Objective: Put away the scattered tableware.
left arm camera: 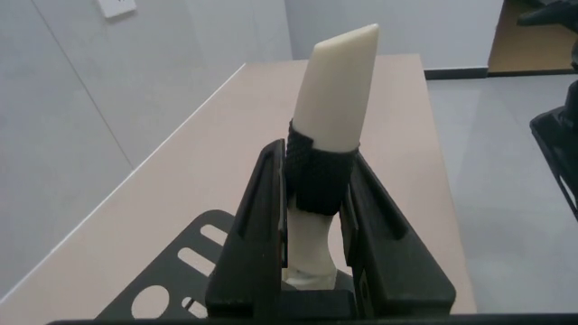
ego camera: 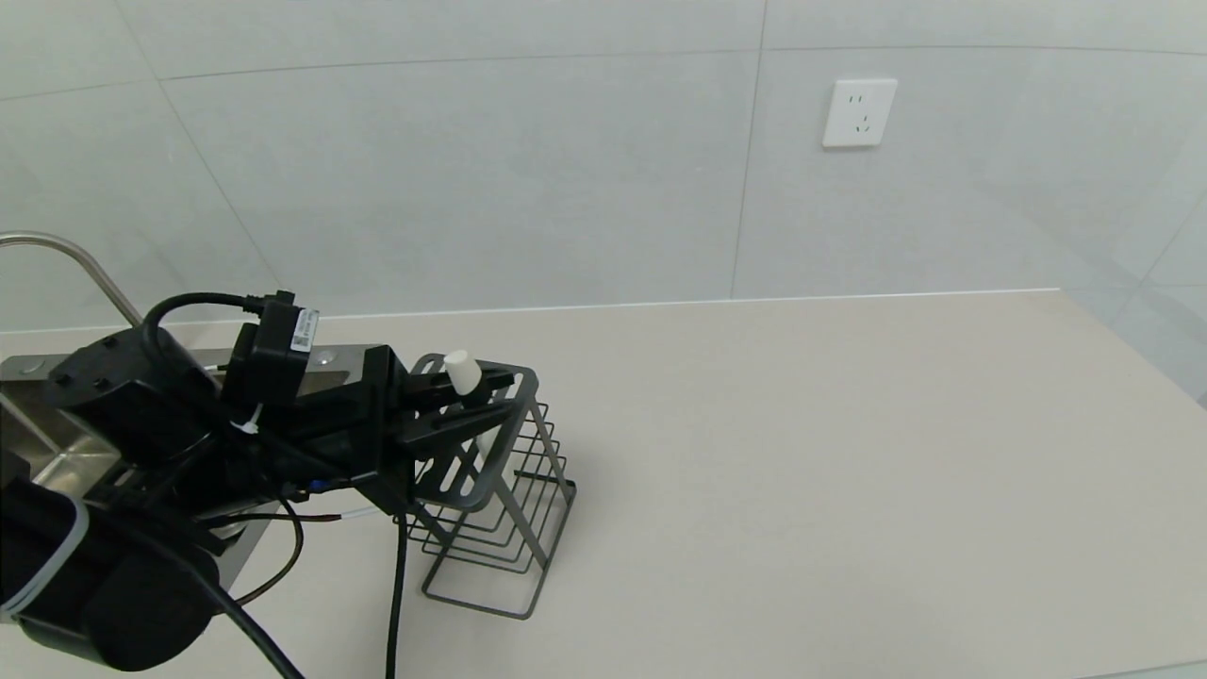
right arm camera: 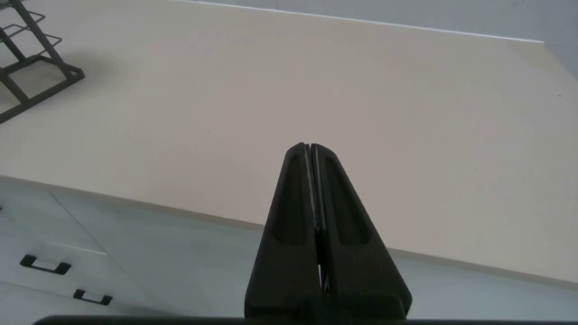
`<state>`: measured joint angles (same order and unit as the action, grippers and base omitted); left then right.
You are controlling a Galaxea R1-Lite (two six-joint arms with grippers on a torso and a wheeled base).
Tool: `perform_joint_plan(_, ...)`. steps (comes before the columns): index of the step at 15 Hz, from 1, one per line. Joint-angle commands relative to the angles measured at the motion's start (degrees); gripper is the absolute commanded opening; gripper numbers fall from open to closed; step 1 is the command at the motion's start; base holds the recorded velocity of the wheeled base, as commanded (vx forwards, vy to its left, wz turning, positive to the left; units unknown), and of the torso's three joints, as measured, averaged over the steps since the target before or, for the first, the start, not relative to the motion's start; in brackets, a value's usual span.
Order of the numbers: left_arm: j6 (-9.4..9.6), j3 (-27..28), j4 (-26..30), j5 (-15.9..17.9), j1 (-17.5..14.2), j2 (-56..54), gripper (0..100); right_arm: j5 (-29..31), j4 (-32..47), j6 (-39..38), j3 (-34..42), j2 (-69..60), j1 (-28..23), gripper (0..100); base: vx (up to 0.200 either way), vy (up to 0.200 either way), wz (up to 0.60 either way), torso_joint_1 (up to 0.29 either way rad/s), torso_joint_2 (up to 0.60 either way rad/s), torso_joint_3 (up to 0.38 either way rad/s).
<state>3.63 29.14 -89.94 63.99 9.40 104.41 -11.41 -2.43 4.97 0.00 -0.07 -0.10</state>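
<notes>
Utensil (left arm camera: 339,81): white, smooth, tapered handle, upright, clamped between the left gripper's (left arm camera: 312,181) black fingers, above a grey wire rack (ego camera: 509,528) on the beige counter (ego camera: 801,453). Right gripper (right arm camera: 312,158): jaws pressed together.

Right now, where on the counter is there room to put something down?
The counter is bare from the wire rack across to its right edge, and back to the wall under the socket. It is crowded on the left: the left gripper holds a white utensil over the rack, beside the sink.
</notes>
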Motion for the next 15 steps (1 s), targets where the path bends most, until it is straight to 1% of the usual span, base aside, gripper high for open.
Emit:
perform_joint_plan(1,0.15,-0.5,-0.1,-0.1,0.0,0.5,0,0.0,0.0,0.0,0.0,0.1,0.0,0,0.000,0.000,0.00,0.000,0.00,0.000)
perform_joint_plan(3,0.41,-0.6,-0.1,0.0,0.0,0.7,0,0.0,0.0,0.0,0.0,0.1,0.0,0,0.000,0.000,0.00,0.000,0.00,0.000)
perform_joint_plan(4,0.41,-0.6,-0.1,0.0,0.0,0.5,100,0.0,-0.1,0.0,0.0,0.1,0.0,0,0.000,0.000,0.00,0.000,0.00,0.000)
perform_joint_plan(10,0.32,-1.6,-0.1,-0.3,-0.1,-0.9,100,0.0,0.0,0.0,0.0,0.1,0.0,0,0.000,0.000,0.00,0.000,0.00,0.000)
perform_joint_plan(12,0.32,-1.7,-0.1,-0.3,-0.1,-2.9,100,0.0,0.0,0.0,0.0,0.1,0.0,0,0.000,0.000,0.00,0.000,0.00,0.000)
perform_joint_plan(13,0.32,-1.7,-0.1,-0.3,-0.2,-4.4,100,0.0,0.0,-0.1,0.0,0.1,0.0,0,0.000,0.000,0.00,0.000,0.00,0.000)
perform_joint_plan(15,0.32,-1.8,-0.1,-0.2,-0.7,-12.0,100,0.1,-0.1,-0.1,0.0,0.1,0.0,0,0.000,0.000,0.00,0.000,0.00,0.000)
